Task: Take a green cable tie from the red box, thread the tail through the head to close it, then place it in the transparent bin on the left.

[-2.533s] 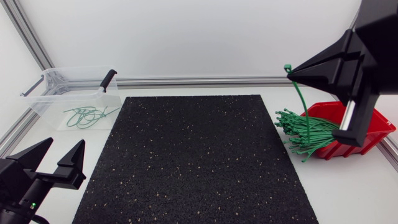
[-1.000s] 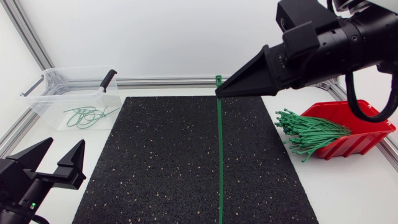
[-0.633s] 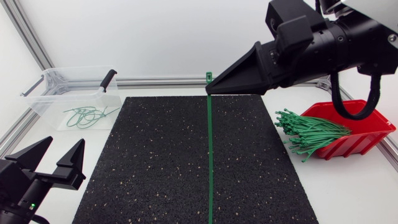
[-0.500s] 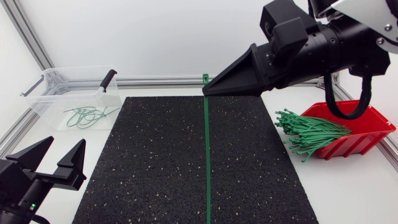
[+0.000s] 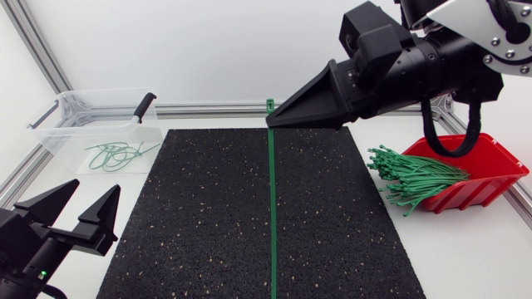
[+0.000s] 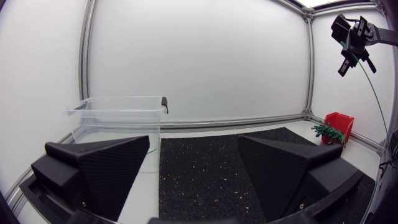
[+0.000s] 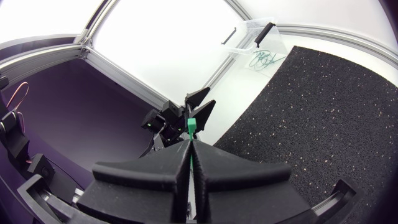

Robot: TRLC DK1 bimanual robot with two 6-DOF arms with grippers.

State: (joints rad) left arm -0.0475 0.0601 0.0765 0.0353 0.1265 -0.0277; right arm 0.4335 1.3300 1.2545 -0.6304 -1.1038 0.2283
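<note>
Your right gripper pinches the green cable tie just under its head, tail hanging free over the black mat; your left gripper stands wide open, well apart; the loose tail can sway, so a hurried catch may miss or tug it loose.

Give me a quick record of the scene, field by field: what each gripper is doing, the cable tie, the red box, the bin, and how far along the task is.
right gripper: shut on held tie near its head, raised over the black mat
held tie: straight, tail hanging free, not threaded
left gripper: open, empty, by the mat's near left corner
red box: at right, bundle of ties sticking out over its edge
transparent bin: far left, looped ties inside
stage: tie picked, not yet closed
</note>
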